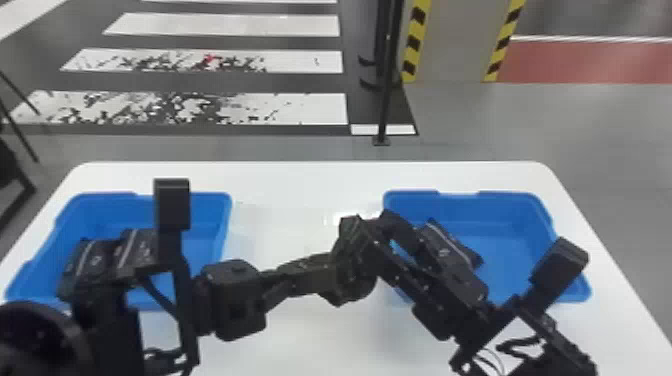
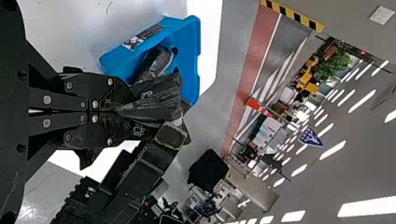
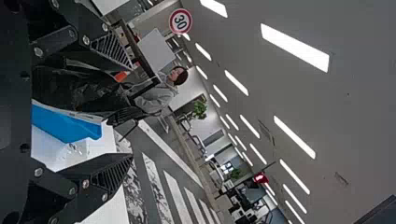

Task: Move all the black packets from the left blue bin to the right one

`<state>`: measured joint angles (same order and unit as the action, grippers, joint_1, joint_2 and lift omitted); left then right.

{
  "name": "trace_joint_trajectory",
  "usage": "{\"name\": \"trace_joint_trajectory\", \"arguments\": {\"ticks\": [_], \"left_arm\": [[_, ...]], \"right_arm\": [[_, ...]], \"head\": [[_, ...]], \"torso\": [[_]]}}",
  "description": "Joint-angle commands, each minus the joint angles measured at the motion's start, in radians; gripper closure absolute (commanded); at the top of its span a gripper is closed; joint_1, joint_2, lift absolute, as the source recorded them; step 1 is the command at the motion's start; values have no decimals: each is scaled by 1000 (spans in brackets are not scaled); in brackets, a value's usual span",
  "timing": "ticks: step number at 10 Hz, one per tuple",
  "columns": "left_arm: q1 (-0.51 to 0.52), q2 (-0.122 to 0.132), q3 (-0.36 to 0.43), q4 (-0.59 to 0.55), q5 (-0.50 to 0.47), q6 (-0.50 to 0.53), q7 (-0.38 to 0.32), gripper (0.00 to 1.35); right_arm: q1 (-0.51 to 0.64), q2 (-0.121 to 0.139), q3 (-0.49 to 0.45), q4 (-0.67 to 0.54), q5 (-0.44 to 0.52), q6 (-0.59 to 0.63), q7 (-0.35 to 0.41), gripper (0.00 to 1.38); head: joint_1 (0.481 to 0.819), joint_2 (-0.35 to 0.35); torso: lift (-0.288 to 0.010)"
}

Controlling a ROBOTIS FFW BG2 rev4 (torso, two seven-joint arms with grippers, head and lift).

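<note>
White table [image 1: 310, 185]: spans the space before me, with a blue bin toward each side.
Left blue bin [image 1: 206, 212]: on my left; my left arm covers part of its near side.
Right blue bin [image 1: 510, 225]: on my right, partly behind my right arm.
Left gripper [image 1: 310, 272]: I have it between the bins, pinching a black packet.
Right gripper [image 1: 372, 232]: by the right bin's inner side, angled toward the left one, fingers spread wide; I can't tell whether they touch the packet.
Held packet [image 2: 163, 100]: up off the table at my left fingertips, its broad end fanning away from them toward my right arm. Which side is its long axis, I can't make out.
Packet in right bin [image 1: 447, 245]: at the inner side, long axis slanting from far left to near right.
Packets in left bin [image 1: 95, 260]: two side by side, stripes running roughly away from me.
</note>
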<state>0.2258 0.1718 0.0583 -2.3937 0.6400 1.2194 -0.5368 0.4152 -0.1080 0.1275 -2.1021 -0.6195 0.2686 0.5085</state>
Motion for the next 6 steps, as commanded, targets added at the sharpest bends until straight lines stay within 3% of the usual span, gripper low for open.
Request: {"name": "trace_joint_trajectory", "arguments": {"ticks": [1,2,5,6], "left_arm": [[0,0,0,2,4,3,0,1213],[0,0,2,2,6,3,0,1213],[7,-11,17,4,6,-32,6,1196],[20,-18,29,9,18,-51,11,957]], "right_arm": [[0,1,6,17,-21,-21,-1,1142],[0,2,4,24,-35,-26,-1,1271],[0,2,16,37,-86,9,21,1277],[-3,2,16,37,-88,16,22,1277]], "head": [[695,-5],[695,-4],[695,-1],[695,13]], "torso": [[-154],[-154],[-154],[-154]]}}
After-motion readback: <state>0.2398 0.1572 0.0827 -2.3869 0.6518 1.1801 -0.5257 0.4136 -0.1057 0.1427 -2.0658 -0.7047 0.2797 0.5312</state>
